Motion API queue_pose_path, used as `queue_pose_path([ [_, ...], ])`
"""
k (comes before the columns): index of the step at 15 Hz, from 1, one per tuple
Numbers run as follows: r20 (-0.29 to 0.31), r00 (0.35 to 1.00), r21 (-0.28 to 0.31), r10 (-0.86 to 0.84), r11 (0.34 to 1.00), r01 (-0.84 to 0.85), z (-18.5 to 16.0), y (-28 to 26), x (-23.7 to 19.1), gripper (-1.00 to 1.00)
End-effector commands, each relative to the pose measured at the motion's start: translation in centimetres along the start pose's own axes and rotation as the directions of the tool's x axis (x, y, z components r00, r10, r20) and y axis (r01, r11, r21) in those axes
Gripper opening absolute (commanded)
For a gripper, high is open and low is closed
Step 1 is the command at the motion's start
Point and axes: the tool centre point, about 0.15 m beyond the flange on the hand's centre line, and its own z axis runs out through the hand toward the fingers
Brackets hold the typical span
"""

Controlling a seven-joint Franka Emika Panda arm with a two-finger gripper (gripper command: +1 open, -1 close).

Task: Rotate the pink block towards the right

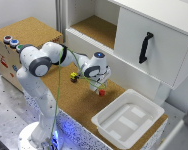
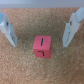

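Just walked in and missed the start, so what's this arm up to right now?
The Franka arm has its gripper poised over the pink block, which sits on the cork tabletop. In the wrist view the jaws are open, one on each side of the block, not touching it. So the block is not yet gripped or turned. A small yellow-and-dark block lies just behind, and a white bin sits nearby.

The pink block (image 2: 42, 46) sits on the cork surface (image 2: 42, 72), between the gripper's (image 2: 39, 31) spread fingers (image 2: 73, 29), touching neither.
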Motion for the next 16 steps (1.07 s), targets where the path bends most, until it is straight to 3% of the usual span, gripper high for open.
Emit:
queue_pose_path([
  [1,0.065,0.952,-0.063,-0.300,0.951,0.304,-3.9,1.0,-0.7,1.00],
  [5,0.076,0.843,-0.050,-0.532,0.842,0.537,-4.6,1.4,0.8,1.00],
  [6,0.080,0.797,-0.020,-0.599,0.798,0.602,-4.5,1.3,1.0,1.00],
  [8,0.090,0.650,0.015,-0.755,0.653,0.757,-4.3,0.6,0.8,1.00],
  [9,0.102,0.508,-0.007,-0.855,0.510,0.860,-3.9,-0.1,0.0,1.00],
  [11,0.126,0.344,-0.007,-0.931,0.346,0.938,-2.6,-0.3,-0.2,1.00],
  [14,0.088,0.173,0.025,-0.981,0.176,0.984,-0.9,-0.3,0.9,1.00],
  [16,0.073,0.115,0.062,-0.991,0.120,0.991,0.4,0.2,1.9,1.00],
])
